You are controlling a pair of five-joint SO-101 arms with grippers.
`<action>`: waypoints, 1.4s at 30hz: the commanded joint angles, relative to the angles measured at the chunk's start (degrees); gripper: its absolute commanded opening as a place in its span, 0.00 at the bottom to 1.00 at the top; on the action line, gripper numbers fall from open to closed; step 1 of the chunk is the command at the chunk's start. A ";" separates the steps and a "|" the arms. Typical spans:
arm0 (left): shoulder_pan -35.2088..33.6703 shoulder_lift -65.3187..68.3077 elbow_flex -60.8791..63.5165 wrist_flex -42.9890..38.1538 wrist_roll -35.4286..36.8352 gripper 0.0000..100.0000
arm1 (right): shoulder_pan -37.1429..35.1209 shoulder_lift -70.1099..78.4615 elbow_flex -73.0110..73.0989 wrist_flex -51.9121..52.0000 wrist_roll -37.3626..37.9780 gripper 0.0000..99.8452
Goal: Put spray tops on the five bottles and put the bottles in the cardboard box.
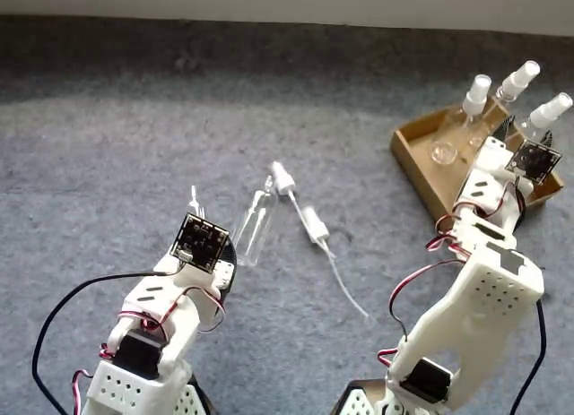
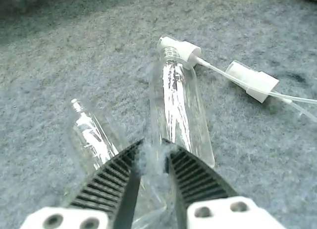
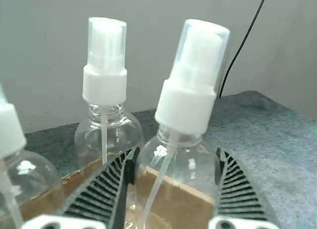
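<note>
Left gripper (image 2: 153,146): fingers drawn narrow, with the bottom end of a small bare bottle (image 2: 91,135) lying free below them; the bottle's open neck points away from the wrist.
Long bottle (image 2: 181,110): lies flat on the grey carpet (image 1: 134,137) just beside the small bare bottle, on the side toward the box, with no top on it.
First spray top (image 2: 181,47): lies on the carpet right at the long bottle's open neck, its thin tube running off toward the second one.
Second spray top (image 2: 252,80): lies a little farther toward the right arm, apart from both bare bottles, its tube trailing across the carpet.
Right gripper (image 3: 176,157): spread around the body of a capped bottle (image 3: 178,177), one finger against each side, gripping it below the white spray top.
Capped bottle: upright in the cardboard box (image 1: 421,164) at the far right of the table.
Neighbours in the box: two more topped bottles (image 3: 106,135) (image 3: 20,179) stand upright close beside the gripped one.
In the way: the two tubes lie across the open carpet between the arms.
</note>
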State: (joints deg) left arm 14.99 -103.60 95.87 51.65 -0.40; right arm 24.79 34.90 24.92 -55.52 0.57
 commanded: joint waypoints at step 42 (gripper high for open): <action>-0.75 -0.57 1.10 -0.70 -0.35 0.01 | 0.40 -0.92 0.40 0.13 7.03 0.35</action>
State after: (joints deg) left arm 14.99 -103.60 95.87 51.65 -0.40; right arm 24.79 35.43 25.80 -55.60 6.90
